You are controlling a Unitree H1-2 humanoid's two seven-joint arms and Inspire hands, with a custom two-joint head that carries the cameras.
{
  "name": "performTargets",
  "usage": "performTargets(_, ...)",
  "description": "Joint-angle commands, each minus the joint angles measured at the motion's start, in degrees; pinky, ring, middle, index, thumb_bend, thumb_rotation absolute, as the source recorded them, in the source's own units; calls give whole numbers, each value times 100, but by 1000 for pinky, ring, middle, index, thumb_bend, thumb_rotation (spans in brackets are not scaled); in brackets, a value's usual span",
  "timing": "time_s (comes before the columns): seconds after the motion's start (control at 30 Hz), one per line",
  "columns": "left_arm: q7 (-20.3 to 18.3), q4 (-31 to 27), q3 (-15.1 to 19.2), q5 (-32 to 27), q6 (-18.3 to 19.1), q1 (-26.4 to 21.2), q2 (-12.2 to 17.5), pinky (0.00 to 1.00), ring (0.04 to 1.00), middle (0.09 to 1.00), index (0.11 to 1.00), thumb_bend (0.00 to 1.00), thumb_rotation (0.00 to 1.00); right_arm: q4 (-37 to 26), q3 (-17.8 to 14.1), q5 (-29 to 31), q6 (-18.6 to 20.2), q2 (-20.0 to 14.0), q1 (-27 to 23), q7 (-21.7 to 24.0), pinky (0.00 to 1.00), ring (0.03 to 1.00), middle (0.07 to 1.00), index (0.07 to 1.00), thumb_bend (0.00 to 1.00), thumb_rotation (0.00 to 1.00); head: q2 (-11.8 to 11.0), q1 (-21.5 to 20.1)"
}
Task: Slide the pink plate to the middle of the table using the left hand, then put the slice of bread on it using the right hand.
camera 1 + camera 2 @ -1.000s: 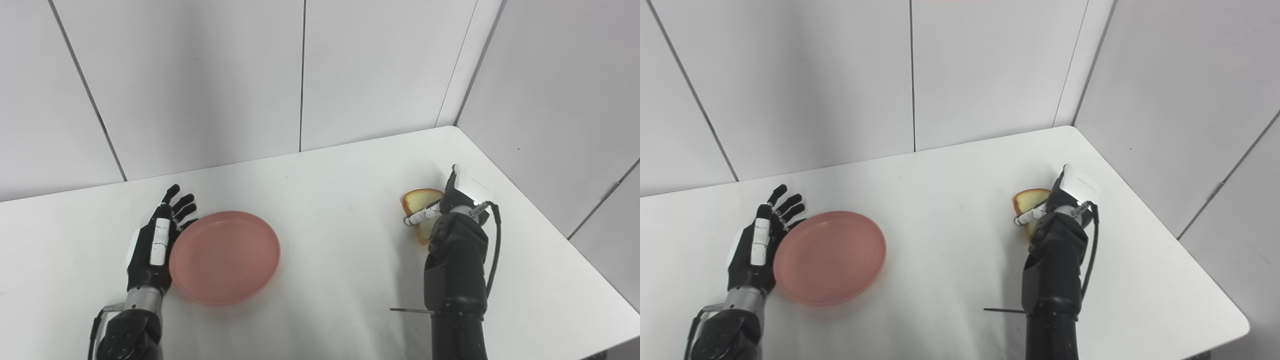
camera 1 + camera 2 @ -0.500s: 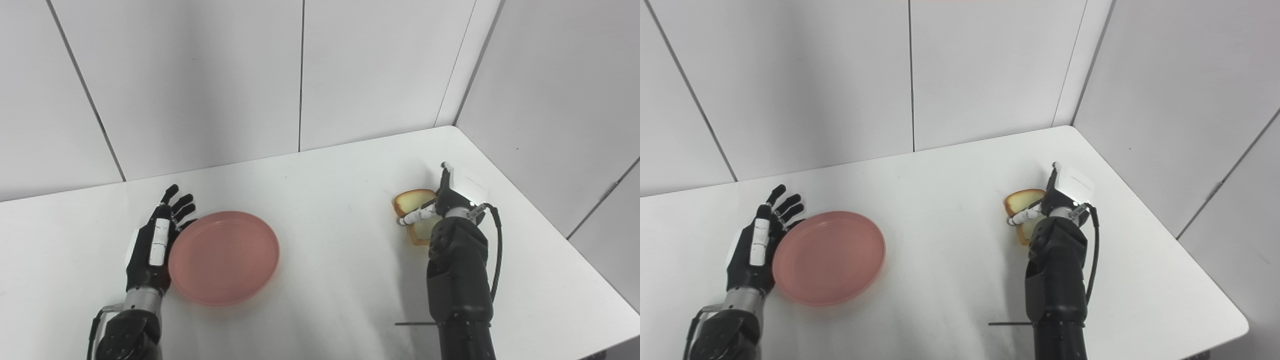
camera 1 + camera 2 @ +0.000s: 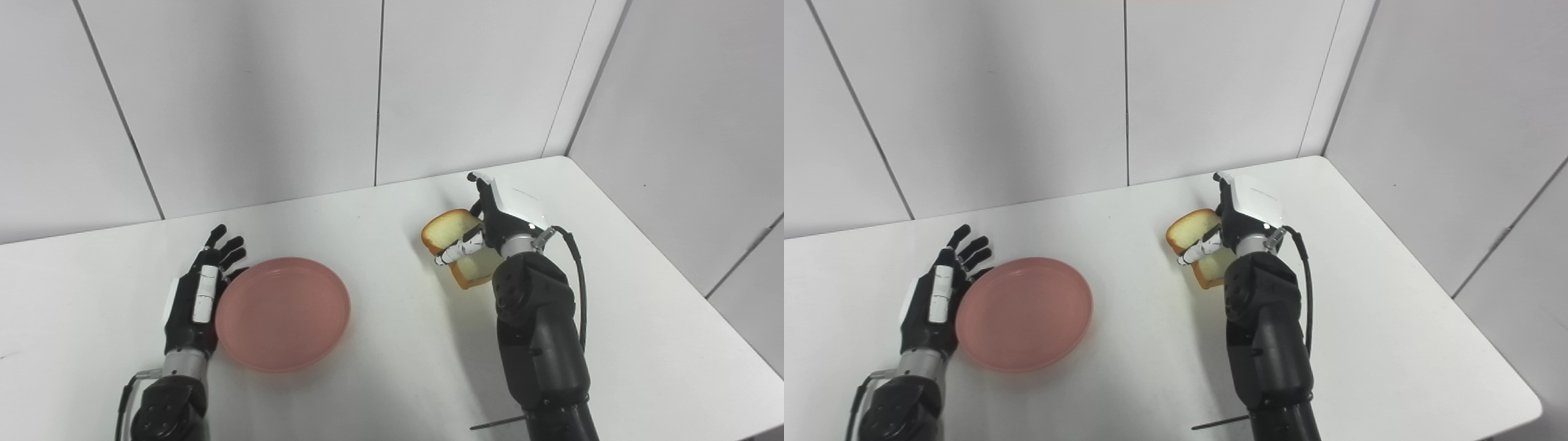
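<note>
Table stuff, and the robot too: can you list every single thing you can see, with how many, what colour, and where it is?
Plate: one, pink, flat on the table, left of the middle, nothing on it.
Slice of bread: one, pale with a golden-brown crust, held up above the table, right of the middle.
Table: one, white, filling the lower part of both views.
Wall panels: white, with dark seams, behind the table and along its right side.
Left hand: one, black with white patches, open with fingers apart, against the plate's left rim.
Right hand: one, black with a white back, shut on the slice of bread.
</note>
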Motion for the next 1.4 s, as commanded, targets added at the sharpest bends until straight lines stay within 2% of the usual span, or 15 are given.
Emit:
performTargets(0.0, 104, 283, -103, 77, -131, 261, -203, 692, 839, 844, 882, 957, 920, -326, 235, -24, -104, -141, -310, 0, 174, 265, 482, 846, 547, 0, 9, 21)
performTargets(0.17, 222, 546, -144, 103, -302, 171, -317, 688, 838, 847, 878, 977, 919, -368, 757, 40, -152, -245, -409, 27, 184, 279, 484, 846, 544, 0, -41, 466)
performTargets(0.3, 368, 758, -204, 190, -446, 104, -411, 692, 836, 851, 893, 925, 937, -261, 1125, 108, -162, -169, -473, -51, 165, 252, 481, 846, 547, 0, -83, 747)
performTargets(0.47, 579, 974, -260, 322, -573, 20, -505, 731, 827, 851, 893, 919, 938, -59, 1425, 302, -119, -18, -511, -235, 172, 271, 483, 852, 547, 0, -110, 1012)
performTargets(0.5, 618, 1021, -265, 342, -601, 2, -539, 736, 830, 853, 892, 932, 955, 29, 1503, 369, -129, 43, -549, -255, 183, 286, 485, 856, 547, 0, -136, 1174)
performTargets(0.7, 829, 1330, -294, 450, -841, -134, -673, 762, 801, 829, 879, 992, 999, 408, 1843, 608, -143, 203, -750, -433, 187, 288, 483, 856, 553, 0, -135, 1536)
performTargets(0.8, 883, 1398, -280, 449, -854, -184, -725, 739, 811, 834, 891, 1000, 1000, 597, 2048, 625, -144, 269, -833, -575, 189, 290, 484, 854, 549, 0, -141, 1667)
performTargets(0.9, 905, 1427, -260, 420, -890, -207, -748, 715, 812, 834, 892, 1000, 1000, 722, 2110, 855, -121, 360, -842, -706, 212, 327, 489, 859, 549, 0, -157, 1743)
performTargets(1.07, 936, 1292, -296, 483, -823, -173, -679, 699, 800, 833, 900, 1000, 1000, 968, 2303, 1082, -174, 341, -835, -964, 216, 307, 484, 853, 548, 0, -159, 1824)
performTargets(1.17, 885, 1129, -297, 464, -709, -107, -630, 698, 807, 836, 897, 1000, 1000, 1068, 2335, 1243, -100, 380, -838, -1017, 210, 298, 489, 972, 543, 0, -149, 1821)
performTargets(1.3, 843, 1003, -298, 442, -655, -53, -590, 688, 805, 836, 888, 1000, 1000, 1179, 2350, 1349, -53, 458, -886, -1091, 199, 289, 487, 981, 544, 0, -105, 1770)
performTargets(1.37, 836, 900, -299, 444, -586, -25, -579, 681, 806, 837, 886, 1000, 1000, 1210, 2335, 1285, -42, 514, -914, -1050, 184, 278, 485, 956, 546, 0, -91, 1737)
